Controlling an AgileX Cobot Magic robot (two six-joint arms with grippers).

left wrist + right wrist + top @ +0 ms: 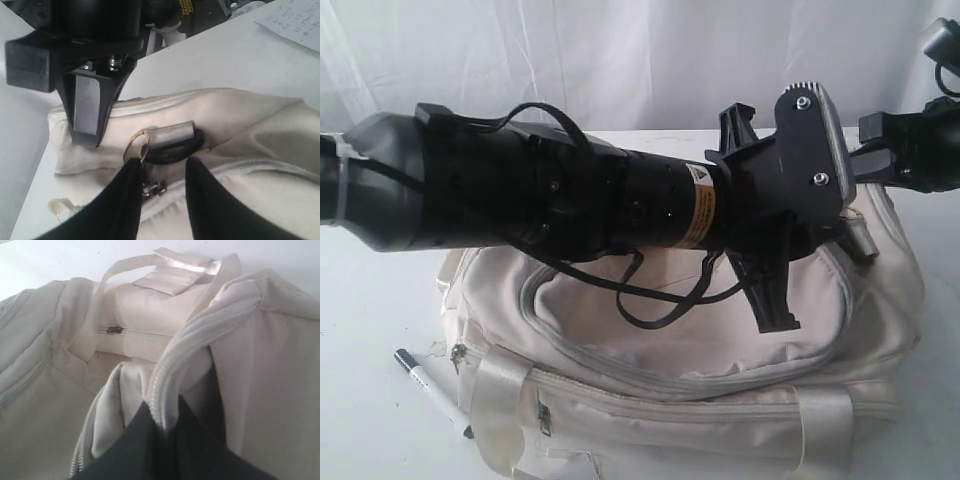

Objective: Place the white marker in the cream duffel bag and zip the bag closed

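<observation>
The cream duffel bag (720, 340) fills the middle of the table, its top flap lying down. The white marker (432, 388) with its black cap lies on the table by the bag's front left corner, outside the bag. My left arm (570, 190) reaches across the bag. My left gripper (162, 162) is open at the bag's right end, its fingers on either side of a grey zipper slider (153, 188) with a metal ring (136, 145). My right gripper (165, 419) is shut on a fold of the bag's zipper edge (172, 365), lifting it.
A silver and black strap clip (172, 134) lies just beyond the left fingertips. The right gripper's finger (87, 107) stands close behind that clip. A printed sheet of paper (295, 20) lies on the white table past the bag. Cream handles (172, 270) hang over the side.
</observation>
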